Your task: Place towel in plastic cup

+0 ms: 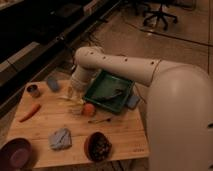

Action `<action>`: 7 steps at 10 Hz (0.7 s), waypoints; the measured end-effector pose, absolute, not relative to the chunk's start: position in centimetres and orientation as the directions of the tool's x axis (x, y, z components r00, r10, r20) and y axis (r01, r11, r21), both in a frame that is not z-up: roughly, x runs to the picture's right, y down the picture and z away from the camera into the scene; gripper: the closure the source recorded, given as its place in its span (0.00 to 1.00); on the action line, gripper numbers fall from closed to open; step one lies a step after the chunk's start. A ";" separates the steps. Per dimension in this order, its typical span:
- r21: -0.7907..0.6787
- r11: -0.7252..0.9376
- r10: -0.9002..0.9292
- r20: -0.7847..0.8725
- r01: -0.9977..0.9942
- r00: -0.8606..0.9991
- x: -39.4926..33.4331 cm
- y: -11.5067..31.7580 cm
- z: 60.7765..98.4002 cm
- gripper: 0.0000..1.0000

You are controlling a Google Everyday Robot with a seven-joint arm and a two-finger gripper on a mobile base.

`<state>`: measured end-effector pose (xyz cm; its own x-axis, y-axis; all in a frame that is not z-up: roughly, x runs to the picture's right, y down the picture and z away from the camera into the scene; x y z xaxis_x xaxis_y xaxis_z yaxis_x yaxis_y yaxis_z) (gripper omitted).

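The towel (60, 138), a small light blue-grey cloth, lies crumpled on the wooden table (125, 135) near its front, left of the brown bowl (98, 146). At the back left of the table stands the blue-grey plastic cup (53, 83), with a shiny metal can (33, 90) to its left. My white arm reaches from the right across the table. Its gripper (73, 92) hangs over the table's middle back, just right of the cup and well behind the towel. I see nothing held in it.
A green tray (95, 93) with a utensil in it sits at the back right. An orange (88, 109), a banana (71, 100) and a fork (100, 120) lie near the gripper. A carrot (29, 112) lies at left, a purple bowl (15, 152) at the front left corner.
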<state>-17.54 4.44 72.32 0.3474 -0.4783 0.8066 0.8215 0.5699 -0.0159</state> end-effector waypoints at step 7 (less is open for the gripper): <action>0.011 0.534 -0.471 0.835 0.846 0.286 -18.6 5.5 71.7 0.61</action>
<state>-18.56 5.48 71.70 0.2860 -0.4709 0.8345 0.8456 0.5336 0.0113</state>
